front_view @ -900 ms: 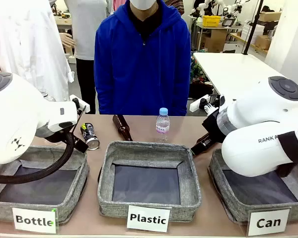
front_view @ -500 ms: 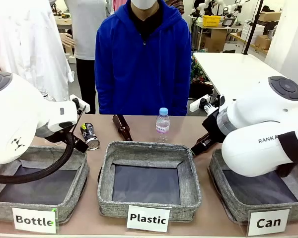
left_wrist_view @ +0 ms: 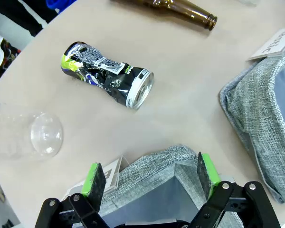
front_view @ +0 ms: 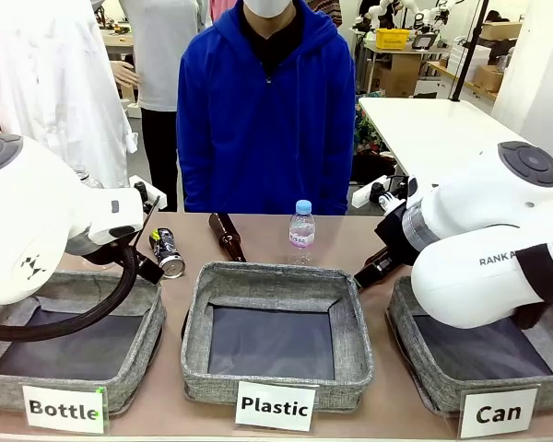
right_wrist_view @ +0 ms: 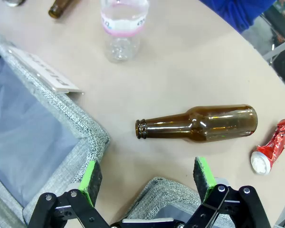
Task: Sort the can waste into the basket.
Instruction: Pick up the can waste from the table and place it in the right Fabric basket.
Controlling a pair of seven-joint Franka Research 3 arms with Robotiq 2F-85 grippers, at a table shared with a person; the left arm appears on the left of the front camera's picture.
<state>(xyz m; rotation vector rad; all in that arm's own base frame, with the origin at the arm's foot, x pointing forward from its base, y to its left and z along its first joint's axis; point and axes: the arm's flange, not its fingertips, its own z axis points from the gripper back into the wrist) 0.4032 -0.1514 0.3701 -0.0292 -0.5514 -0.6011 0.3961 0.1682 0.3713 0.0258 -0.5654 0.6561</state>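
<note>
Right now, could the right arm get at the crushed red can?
Probably yes: the red can lies uncovered, just apart from the brown bottle beside it, and the right gripper is open and empty.

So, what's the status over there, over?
Open and empty: left gripper, right gripper. On table, outside Can basket: black can, red can. Brown bottle lying beside red can.
</note>
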